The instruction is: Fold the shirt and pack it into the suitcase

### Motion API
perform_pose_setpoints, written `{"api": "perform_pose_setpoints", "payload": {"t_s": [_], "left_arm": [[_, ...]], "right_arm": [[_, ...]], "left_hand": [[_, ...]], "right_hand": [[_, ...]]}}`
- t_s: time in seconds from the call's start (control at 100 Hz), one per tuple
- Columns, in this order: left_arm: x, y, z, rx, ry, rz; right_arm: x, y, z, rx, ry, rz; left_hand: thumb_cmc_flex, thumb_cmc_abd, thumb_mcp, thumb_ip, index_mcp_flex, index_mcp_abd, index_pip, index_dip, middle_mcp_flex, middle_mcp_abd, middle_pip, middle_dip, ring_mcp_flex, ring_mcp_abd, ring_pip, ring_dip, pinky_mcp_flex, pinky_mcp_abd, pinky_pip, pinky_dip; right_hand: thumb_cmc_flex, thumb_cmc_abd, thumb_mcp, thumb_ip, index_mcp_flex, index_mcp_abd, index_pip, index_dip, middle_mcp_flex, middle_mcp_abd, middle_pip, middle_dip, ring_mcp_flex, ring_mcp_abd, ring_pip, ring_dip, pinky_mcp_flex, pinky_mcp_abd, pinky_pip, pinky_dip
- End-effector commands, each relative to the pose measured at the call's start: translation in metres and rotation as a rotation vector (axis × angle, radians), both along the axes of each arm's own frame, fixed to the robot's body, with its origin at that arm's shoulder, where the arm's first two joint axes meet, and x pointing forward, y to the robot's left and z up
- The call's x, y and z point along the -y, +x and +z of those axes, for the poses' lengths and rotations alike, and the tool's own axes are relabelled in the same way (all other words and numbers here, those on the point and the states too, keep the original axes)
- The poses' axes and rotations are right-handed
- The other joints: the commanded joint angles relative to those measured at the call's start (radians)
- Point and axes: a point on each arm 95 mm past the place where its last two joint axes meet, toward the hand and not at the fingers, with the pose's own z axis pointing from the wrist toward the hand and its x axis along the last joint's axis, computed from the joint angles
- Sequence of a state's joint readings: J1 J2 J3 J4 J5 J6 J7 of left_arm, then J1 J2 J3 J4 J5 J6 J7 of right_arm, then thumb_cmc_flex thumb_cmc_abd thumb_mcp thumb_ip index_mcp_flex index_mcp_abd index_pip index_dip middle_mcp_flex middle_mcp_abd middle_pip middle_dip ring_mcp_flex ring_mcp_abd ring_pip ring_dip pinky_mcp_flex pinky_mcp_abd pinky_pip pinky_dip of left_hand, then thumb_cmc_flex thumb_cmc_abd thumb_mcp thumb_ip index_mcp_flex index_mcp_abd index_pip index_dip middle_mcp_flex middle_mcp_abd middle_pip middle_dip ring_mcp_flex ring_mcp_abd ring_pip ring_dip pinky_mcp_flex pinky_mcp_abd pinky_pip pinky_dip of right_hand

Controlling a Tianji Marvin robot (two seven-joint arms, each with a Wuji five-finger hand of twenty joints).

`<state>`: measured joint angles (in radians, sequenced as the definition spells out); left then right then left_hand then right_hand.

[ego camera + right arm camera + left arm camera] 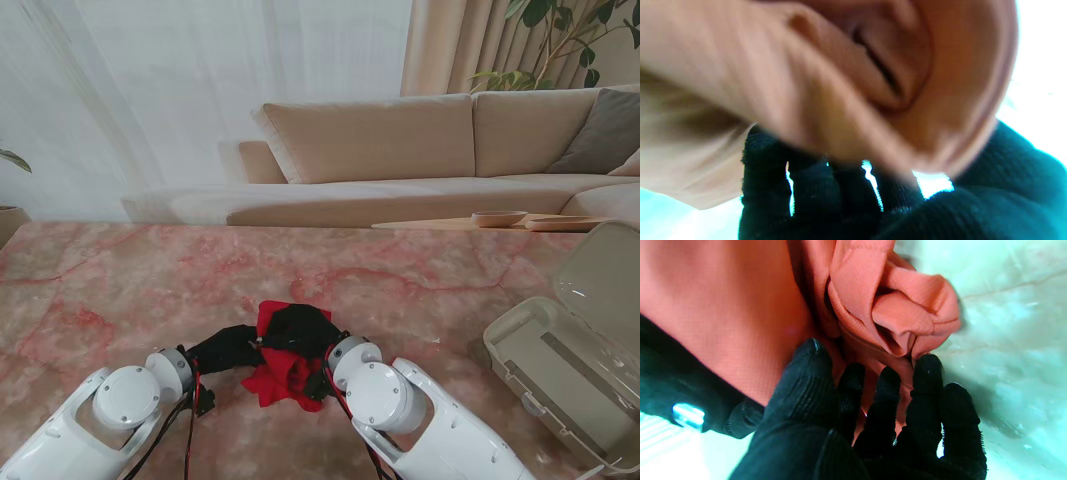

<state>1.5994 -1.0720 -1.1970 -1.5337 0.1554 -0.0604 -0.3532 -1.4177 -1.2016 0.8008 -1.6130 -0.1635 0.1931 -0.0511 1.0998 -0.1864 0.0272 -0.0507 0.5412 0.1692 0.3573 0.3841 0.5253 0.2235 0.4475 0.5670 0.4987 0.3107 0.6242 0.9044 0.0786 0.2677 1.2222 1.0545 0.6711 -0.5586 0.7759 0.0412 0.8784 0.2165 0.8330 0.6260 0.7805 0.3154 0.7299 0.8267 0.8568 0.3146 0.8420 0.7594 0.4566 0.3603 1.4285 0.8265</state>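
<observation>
Because the shirt (283, 368) is thin knitted cloth, I judge it light, soft and without any stiffness, so it will sag and unfold wherever it is not supported. It is not fragile, and the gloves should not slip much on such fabric, but a grip on one layer only would let the other layers fall open. The best place to take hold is, in my opinion, at the two opposite sides of the bundle, with the fingers under the lowest layer and the thumb on top.

The red shirt lies bunched on the pink marble table (120, 280), near the robot and a little left of the middle, directly between the two hands. The left hand (228, 347) is at its left side; in the left wrist view its fingers (927, 373) touch the folds of cloth, curled but not closed, and I cannot tell for certain if it really pinches the fabric. The right hand (300, 335) lies over the top and right part of the bundle, and in the right wrist view the cloth drapes over its fingers (813, 186), so it seems to grip the shirt.

The suitcase (560, 370) stands open at the right edge of the table, well apart from the shirt.
</observation>
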Motion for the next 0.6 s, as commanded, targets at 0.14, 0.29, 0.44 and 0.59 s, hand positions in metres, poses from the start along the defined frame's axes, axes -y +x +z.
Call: {"api": "perform_pose_setpoints", "payload": {"t_s": [0.14, 0.29, 0.44, 0.59], "left_arm": [[-0.008, -0.008, -0.005, -0.019, 0.017, 0.017], [-0.014, -0.008, 0.001, -0.004, 0.026, 0.031], [-0.02, -0.008, 0.007, 0.011, 0.038, 0.058], [-0.028, -0.008, 0.012, 0.029, 0.054, 0.083]], "right_arm": [[0.002, -0.003, 0.001, -0.016, 0.019, -0.037], [0.005, -0.003, 0.003, -0.012, 0.025, -0.053], [0.004, -0.004, 0.004, -0.012, 0.047, -0.072], [0.006, -0.006, 0.009, 0.005, 0.057, -0.081]], "left_hand": [[0.054, 0.05, -0.04, 0.019, 0.005, -0.005, 0.0, 0.012, -0.022, 0.004, -0.01, -0.002, -0.034, 0.03, -0.068, -0.04, -0.011, 0.083, -0.073, -0.012], [0.058, 0.052, -0.04, 0.017, 0.006, -0.006, 0.003, 0.018, -0.021, 0.003, -0.01, -0.002, -0.034, 0.03, -0.069, -0.042, -0.011, 0.083, -0.073, -0.014], [0.057, 0.053, -0.042, 0.016, 0.009, -0.005, 0.002, 0.023, -0.018, 0.005, -0.01, -0.002, -0.034, 0.032, -0.069, -0.044, -0.011, 0.082, -0.075, -0.016], [0.057, 0.052, -0.042, 0.016, 0.012, -0.005, 0.0, 0.026, -0.017, 0.006, -0.012, -0.003, -0.033, 0.034, -0.07, -0.045, -0.011, 0.081, -0.078, -0.018]], "right_hand": [[-0.052, 0.048, -0.05, -0.051, 0.029, -0.012, -0.085, 0.031, -0.024, 0.007, -0.035, -0.041, -0.034, 0.017, -0.053, -0.036, -0.023, 0.014, -0.023, -0.011], [-0.051, 0.055, -0.06, -0.05, 0.035, -0.011, -0.097, 0.038, -0.021, 0.007, -0.041, -0.047, -0.033, 0.016, -0.063, -0.041, -0.025, 0.015, -0.026, -0.012], [-0.046, 0.057, -0.061, -0.048, 0.035, -0.008, -0.103, 0.042, -0.022, 0.007, -0.044, -0.052, -0.035, 0.02, -0.072, -0.046, -0.03, 0.02, -0.033, -0.014], [-0.043, 0.057, -0.061, -0.048, 0.034, -0.009, -0.106, 0.045, -0.021, 0.008, -0.047, -0.057, -0.035, 0.02, -0.079, -0.05, -0.029, 0.021, -0.035, -0.014]]}}
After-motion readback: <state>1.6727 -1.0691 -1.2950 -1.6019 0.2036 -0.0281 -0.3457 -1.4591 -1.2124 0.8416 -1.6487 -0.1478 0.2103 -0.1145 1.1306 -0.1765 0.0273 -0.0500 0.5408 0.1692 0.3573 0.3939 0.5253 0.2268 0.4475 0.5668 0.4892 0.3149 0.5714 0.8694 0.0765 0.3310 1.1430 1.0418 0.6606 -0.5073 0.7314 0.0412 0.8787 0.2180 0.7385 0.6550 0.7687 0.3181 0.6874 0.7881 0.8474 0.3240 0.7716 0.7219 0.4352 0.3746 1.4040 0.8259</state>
